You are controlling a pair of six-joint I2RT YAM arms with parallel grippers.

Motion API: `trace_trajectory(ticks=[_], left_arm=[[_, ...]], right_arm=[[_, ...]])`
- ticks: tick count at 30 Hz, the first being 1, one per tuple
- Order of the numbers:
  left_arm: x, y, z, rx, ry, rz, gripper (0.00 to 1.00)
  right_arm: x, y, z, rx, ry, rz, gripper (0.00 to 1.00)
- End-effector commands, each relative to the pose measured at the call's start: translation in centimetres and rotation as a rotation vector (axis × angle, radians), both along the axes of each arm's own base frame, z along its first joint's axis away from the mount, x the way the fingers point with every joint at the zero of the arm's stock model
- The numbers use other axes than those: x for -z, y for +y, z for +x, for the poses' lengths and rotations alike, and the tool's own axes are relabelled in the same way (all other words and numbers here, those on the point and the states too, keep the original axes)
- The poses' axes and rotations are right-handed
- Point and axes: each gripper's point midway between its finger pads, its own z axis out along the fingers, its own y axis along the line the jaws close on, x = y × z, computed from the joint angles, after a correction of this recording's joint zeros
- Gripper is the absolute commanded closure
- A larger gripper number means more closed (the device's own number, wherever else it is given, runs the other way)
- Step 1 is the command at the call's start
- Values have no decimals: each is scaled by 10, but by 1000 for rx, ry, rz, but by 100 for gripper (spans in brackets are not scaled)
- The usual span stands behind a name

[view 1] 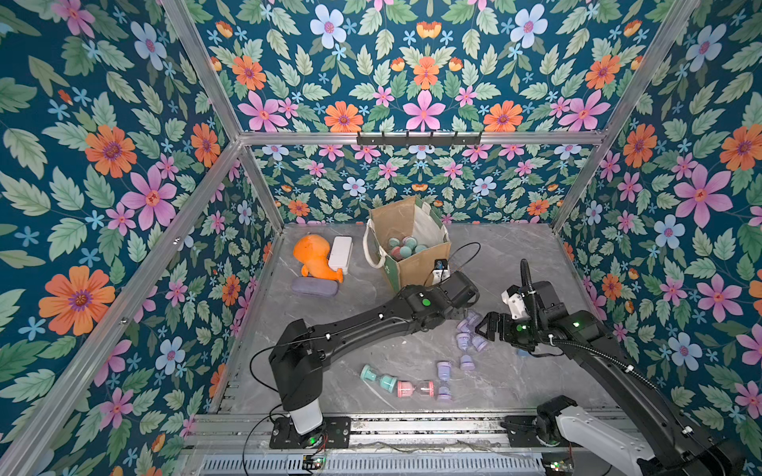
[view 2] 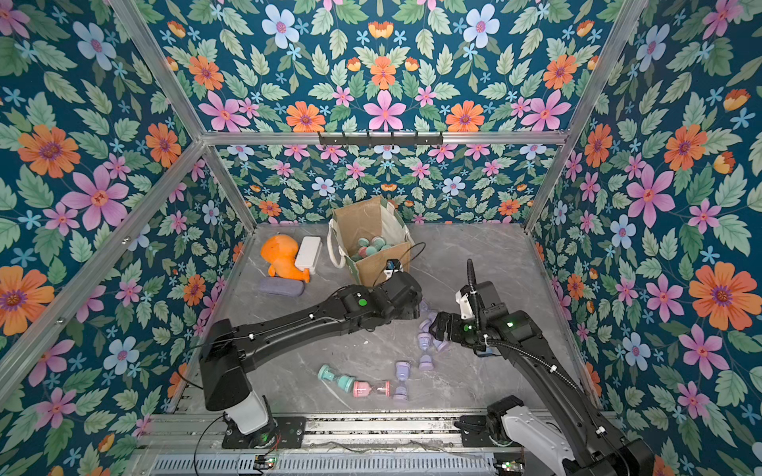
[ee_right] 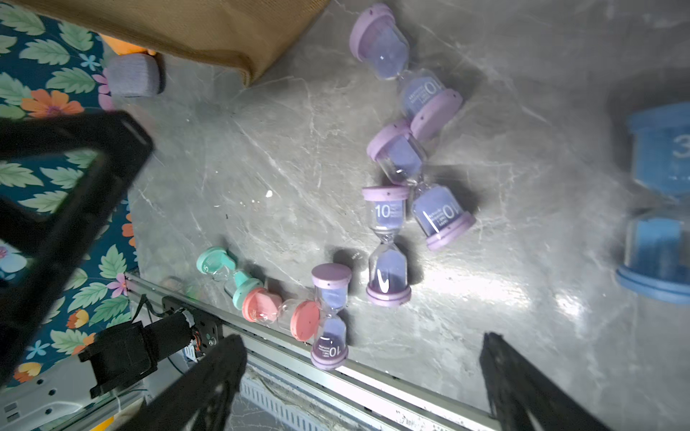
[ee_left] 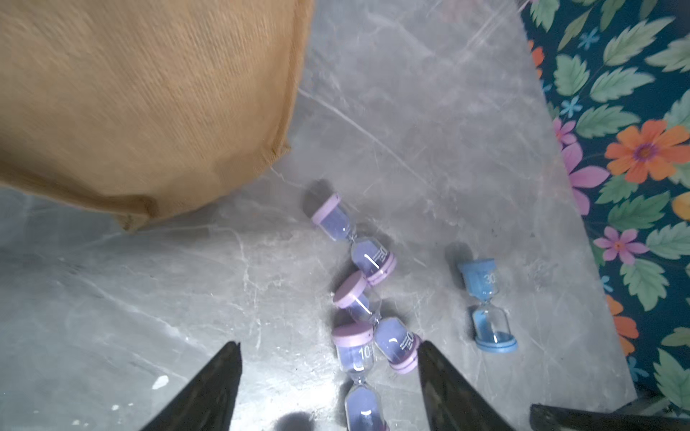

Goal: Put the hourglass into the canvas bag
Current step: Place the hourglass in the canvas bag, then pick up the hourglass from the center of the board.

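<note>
Supporting table (view 1: 515,263): grey marble top filling the lower middle of both top views.
Canvas bag (view 1: 416,270): upright at upper centre, mouth open. I count several teal and pink bagged hourglasses (view 1: 406,247) inside.
Left gripper (ee_left: 328,345): hidden under its wrist in the top views, just lower right of the bag. My left wrist view shows its fingers (ee_left: 224,373) partly spread and empty.
Right gripper (view 1: 484,329): right of centre, spread to its widest, holding nothing.
Clutter: orange plush (view 1: 315,257), white box (view 1: 340,253) and grey case (view 1: 313,286), left of the bag.
Purple hourglasses (view 1: 466,340): a loose cluster at centre, between the two grippers. One shows between the left fingers, lower than them. No fingertip touches its neighbour.
Blue hourglass (ee_left: 485,306): lying just beside that cluster.
Teal hourglass (view 1: 377,377), pink hourglass (view 1: 414,388): lying end to end at lower centre, well apart from both grippers.
</note>
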Motion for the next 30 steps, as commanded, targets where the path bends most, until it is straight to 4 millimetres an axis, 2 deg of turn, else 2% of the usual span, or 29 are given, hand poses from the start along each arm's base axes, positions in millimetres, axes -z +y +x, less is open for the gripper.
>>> trace_trajectory(ticks=[1,7,12,17,24,30], left_arm=[[19,-14,-9,-3,85,-39,25],[64,-30,-20,2,191,-31,27],[87,-43,-27,15,248,-44,27],[113,-51,-30,14,297,1,32],[138,-46,-36,-15,307,76,36],[148,-45,-34,-26,296,121,39]], right_arm=[[10,-10,-11,50,45,-27,1],[26,-19,-22,115,86,-40,1],[33,-25,-30,160,116,-44,1],[39,-27,-31,172,124,-47,1],[41,-28,-32,171,124,-50,1],[43,-27,-31,169,123,-45,1]])
